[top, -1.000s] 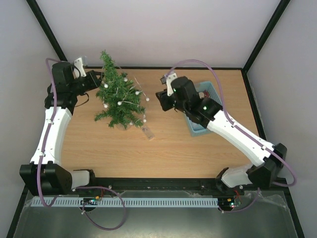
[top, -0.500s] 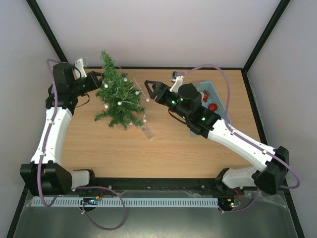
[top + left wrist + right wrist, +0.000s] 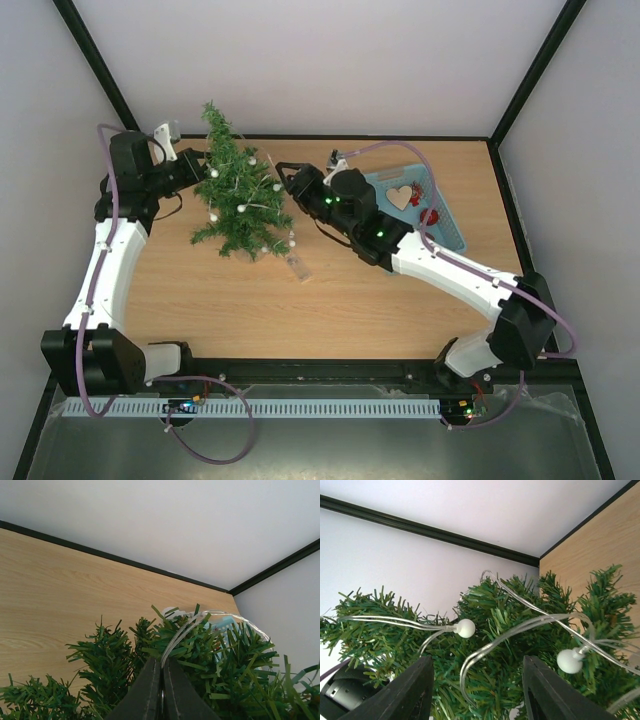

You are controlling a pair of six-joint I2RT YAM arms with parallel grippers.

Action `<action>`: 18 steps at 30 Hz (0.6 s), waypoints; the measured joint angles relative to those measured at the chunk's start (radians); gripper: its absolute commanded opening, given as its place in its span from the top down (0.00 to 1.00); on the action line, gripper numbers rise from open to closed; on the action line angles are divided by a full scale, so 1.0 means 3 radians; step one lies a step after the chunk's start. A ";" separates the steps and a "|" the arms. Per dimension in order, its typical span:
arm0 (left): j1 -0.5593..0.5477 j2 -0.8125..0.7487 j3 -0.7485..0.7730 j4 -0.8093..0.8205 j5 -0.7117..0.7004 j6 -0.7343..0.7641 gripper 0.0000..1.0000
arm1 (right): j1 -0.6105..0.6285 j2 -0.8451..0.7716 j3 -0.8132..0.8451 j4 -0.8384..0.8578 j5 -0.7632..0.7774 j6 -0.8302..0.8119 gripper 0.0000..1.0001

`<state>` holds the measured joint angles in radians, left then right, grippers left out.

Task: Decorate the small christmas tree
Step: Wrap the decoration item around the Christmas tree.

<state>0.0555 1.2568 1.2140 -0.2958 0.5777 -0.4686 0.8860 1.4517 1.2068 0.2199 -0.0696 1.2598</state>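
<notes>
- Wood table (image 3: 350, 300) w/ black edging, plain white walls (image 3: 350, 60) on three sides; both arms reach in from the near edge.
- Small christmas tree (image 3: 240, 200) stands upright at rear left of the table, tip twd the back wall.
- Light string (image 3: 262, 205) w/ white beads (image 3: 465, 628) is draped over the branches. The clear wire loops loosely, and some loops stand off the needles. One end runs down to a small clear box (image 3: 298, 266) lying on the table just beside the tree's foot, prob. a battery pack.
- Left claw (image 3: 161, 670): fingers pressed together, no gap. The clear wire runs right into the seam at the tips, so it looks pinched on the light string. It's at the tree's left side, up near the top.
- Right claw (image 3: 479, 675): fingers apart, approx. mid-width, nothing between them, so it holds nothing. It sits just beside the tree's right side, facing branches and a bead.
- Blue tray (image 3: 445, 232) is at rear right, well apart from the tree. It holds a pale heart (image 3: 402, 196) and red baubles (image 3: 429, 215); maybe more, too small to tell.
- Progress, as a judgement: lights are on but could use tidying, and no hanging ornament shows on the tree. Heart + red bits in the tray are not yet hung, so approx. halfway at best.
- Left to do: settle the wire into the branches, then fetch the tray pieces one by one & hook them on.
</notes>
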 measured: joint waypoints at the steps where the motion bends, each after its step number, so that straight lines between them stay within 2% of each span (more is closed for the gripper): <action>1: 0.0000 -0.0001 0.0000 0.0000 0.0004 -0.0006 0.97 | 0.0000 0.0022 0.0019 0.0011 0.0008 0.0017 0.52; 8: 0.0000 -0.0025 -0.0005 0.0019 0.0022 -0.0024 0.97 | 0.0000 0.0245 0.0195 0.0099 -0.0006 0.0134 0.53; 10: 0.0000 -0.0039 -0.0015 0.0034 0.0023 -0.0028 0.97 | 0.0000 0.0314 0.0247 0.0097 -0.0011 0.0141 0.56; 12: 0.0000 -0.0046 -0.0018 0.0056 0.0024 -0.0034 0.97 | 0.0000 0.0380 0.0327 0.0079 -0.0014 0.0126 0.68; 15: 0.0000 -0.0047 -0.0019 0.0070 0.0028 -0.0036 0.98 | 0.0000 0.0422 0.0397 0.0058 -0.0014 0.0033 0.97; 18: 0.0000 -0.0048 -0.0031 0.0072 0.0025 -0.0034 0.98 | 0.0000 0.0387 0.0401 -0.0013 0.0032 -0.0078 0.98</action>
<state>0.0555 1.2423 1.2049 -0.2741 0.5854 -0.4789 0.8860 1.5677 1.3270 0.2161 -0.0601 1.2366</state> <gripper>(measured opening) 0.029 0.037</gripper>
